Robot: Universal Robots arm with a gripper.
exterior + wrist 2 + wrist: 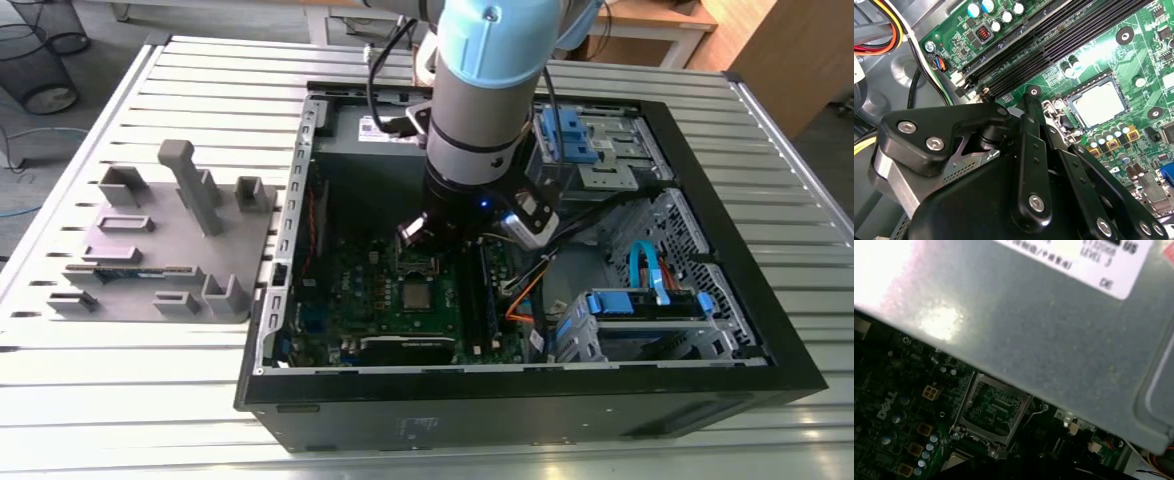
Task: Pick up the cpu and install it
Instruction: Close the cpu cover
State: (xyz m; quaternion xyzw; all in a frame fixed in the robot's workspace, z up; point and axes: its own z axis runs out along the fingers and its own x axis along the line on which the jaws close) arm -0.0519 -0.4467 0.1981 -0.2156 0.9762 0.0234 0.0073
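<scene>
The cpu (1099, 104) is a small square chip with a dull silver top. It lies flat in the socket on the green motherboard (1141, 60), with nothing gripping it. In the exterior view the cpu (418, 296) sits at the middle of the motherboard (354, 300) inside the open computer case (534, 395). My gripper (424, 240) hangs just above the board, a little behind the socket. In the second wrist view the gripper (1030, 100) points at the board beside the socket, apart from the chip. The silver hinged socket frame (991, 407) stands open in the first wrist view.
Long black memory slots (1054, 40) run beside the socket. The grey power supply box (1054, 330) sits close behind the arm. Drive cages with blue clips (641, 300) and orange cables (521, 295) fill the case's right side. A grey parts fixture (160, 250) lies on the slatted table (107, 400) at the exterior view's left.
</scene>
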